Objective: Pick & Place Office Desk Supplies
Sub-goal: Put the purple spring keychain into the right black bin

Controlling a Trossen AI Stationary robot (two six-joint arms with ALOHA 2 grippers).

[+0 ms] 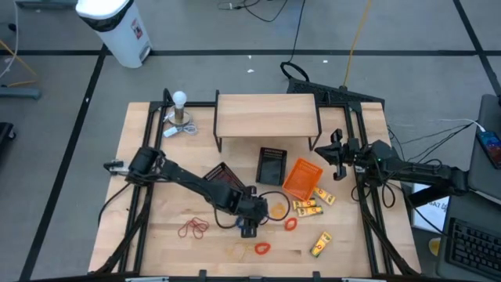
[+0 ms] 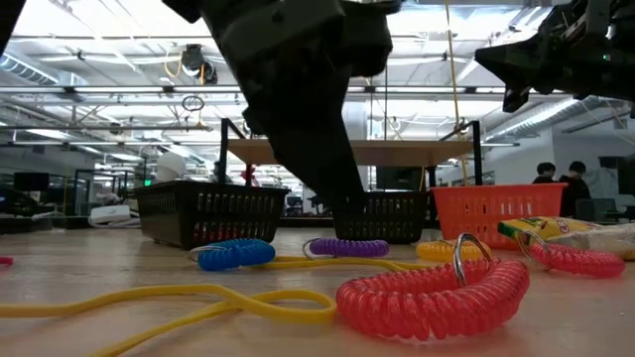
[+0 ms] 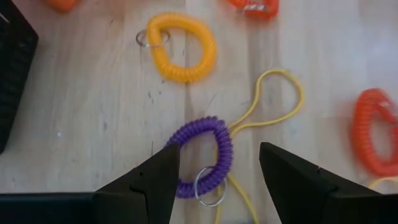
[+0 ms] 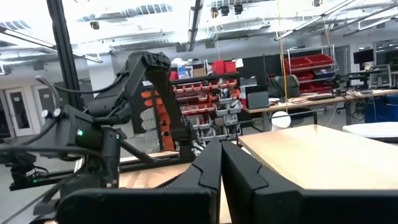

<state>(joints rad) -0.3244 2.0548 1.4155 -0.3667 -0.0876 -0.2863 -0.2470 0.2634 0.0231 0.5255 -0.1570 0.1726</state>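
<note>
I can read nothing from here. The yellow packets [image 1: 309, 207] just beside the orange tray [image 1: 301, 177] carry dark print, but it is too small for me to make out. The white bin [image 1: 117, 27] well beyond the table's far edge has a red-and-white label, and I cannot read that either.

Left gripper [image 3: 214, 180] straddles a coil [image 3: 205, 158] beside the yellow band [image 3: 273, 102].
</note>
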